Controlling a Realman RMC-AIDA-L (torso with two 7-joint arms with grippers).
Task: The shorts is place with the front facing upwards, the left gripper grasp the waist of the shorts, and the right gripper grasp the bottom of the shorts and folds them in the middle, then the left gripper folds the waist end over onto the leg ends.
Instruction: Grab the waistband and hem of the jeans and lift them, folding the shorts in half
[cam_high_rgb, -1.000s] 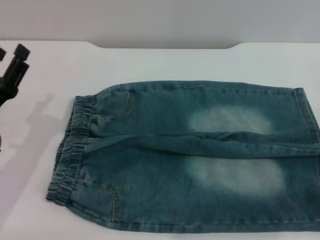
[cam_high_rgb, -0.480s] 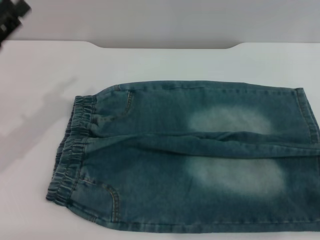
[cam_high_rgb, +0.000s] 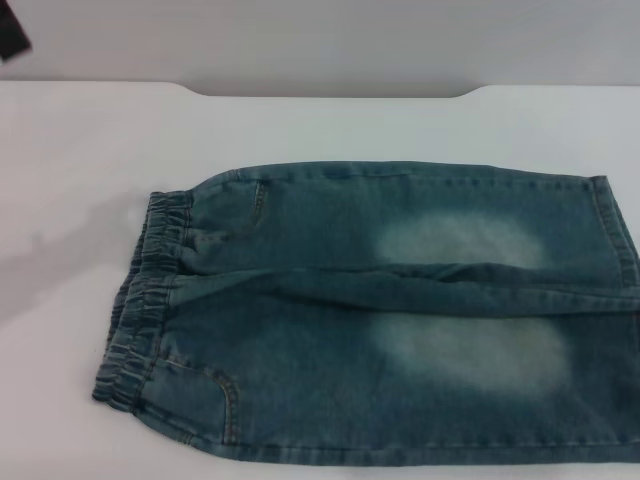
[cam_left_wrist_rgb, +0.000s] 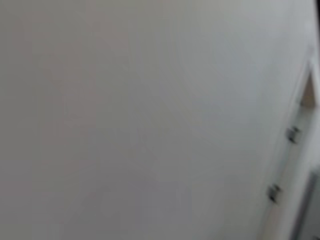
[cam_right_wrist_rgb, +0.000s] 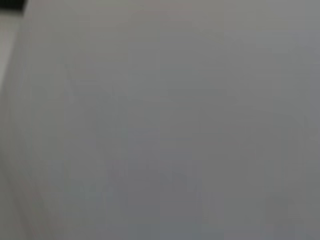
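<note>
While lying flat, the shorts (cam_high_rgb: 380, 310) show pale faded patches.

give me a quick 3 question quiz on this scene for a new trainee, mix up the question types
1. True or false: the shorts lie spread flat on the white table.
2. Multiple choice: in the head view, the gathered waistband is at which end of the shorts? A) the robot's left B) the robot's right C) hidden under the legs
3. Fill in: the only part of the left hand in sight is a dark bit at the top ____ corner of the head view.

Key: 1 true; 2 A; 3 left
</note>
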